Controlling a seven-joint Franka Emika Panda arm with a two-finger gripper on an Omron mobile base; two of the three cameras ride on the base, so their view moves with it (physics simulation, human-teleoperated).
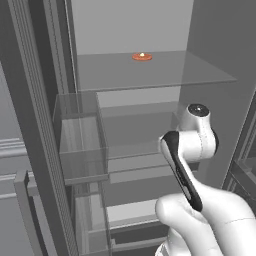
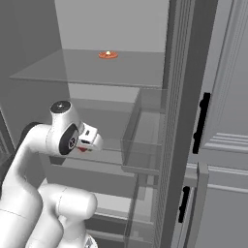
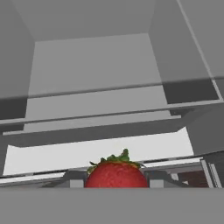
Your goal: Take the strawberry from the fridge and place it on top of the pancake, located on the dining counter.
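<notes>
The strawberry point(image 3: 115, 173), red with a green leafy cap, sits between my two fingertips at the bottom of the hand view. My gripper point(image 3: 114, 180) is shut on it. In the right base view, the gripper point(image 2: 90, 140) is in front of the open fridge point(image 2: 29, 43), with a bit of red strawberry point(image 2: 83, 149) showing under it. The hand looks along the pale grey shelves toward the fridge's back wall point(image 3: 92, 57). In the left base view my own arm point(image 1: 190, 150) hides the hand. The pancake and the dining counter are out of view.
A small orange object point(image 1: 142, 57) point(image 2: 108, 55) lies on the upper glass shelf point(image 1: 150, 75). Clear door bins point(image 1: 80, 145) point(image 2: 145, 140) hang on the open doors either side of me. Grey panelled cabinets with black handles point(image 2: 201, 121) stand at the right.
</notes>
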